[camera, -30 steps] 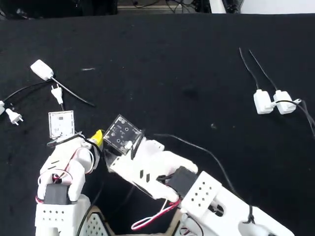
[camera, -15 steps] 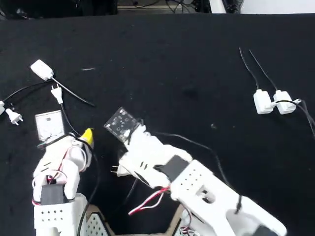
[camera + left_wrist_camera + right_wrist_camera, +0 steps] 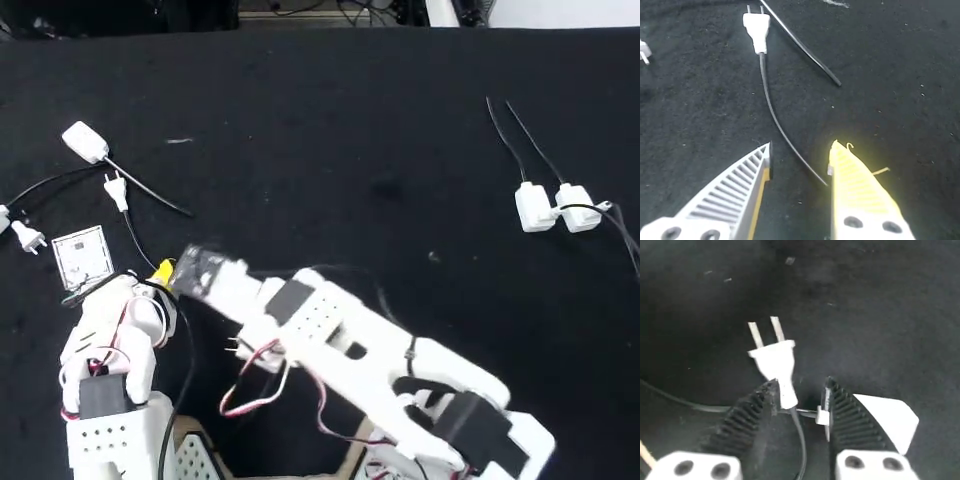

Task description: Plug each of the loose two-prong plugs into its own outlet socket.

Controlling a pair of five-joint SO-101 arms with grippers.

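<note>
A white two-prong plug [image 3: 772,360] lies on the black cloth. My right gripper [image 3: 797,385] is open, straddling the plug's cable end; the plug's tail touches one dark finger [image 3: 757,410]. From above, its prongs [image 3: 234,346] stick out from under the right arm [image 3: 320,320]. My left gripper [image 3: 800,155] is open, one finger white and one yellow, over a thin black cable [image 3: 777,125] that leads to another white plug [image 3: 756,29]. That plug [image 3: 117,190] lies beyond the left arm's yellow fingertip [image 3: 160,271]. A third plug [image 3: 28,238] lies at the far left.
Two white blocks [image 3: 535,207] [image 3: 577,208] with black cords sit at the far right. A white adapter [image 3: 85,142] with a cord [image 3: 150,192] lies at the back left. A flat white piece [image 3: 887,422] shows beside the right gripper.
The right arm has moved lower over the cloth, and the plug's prongs now show beneath it. The left arm has shifted left.
</note>
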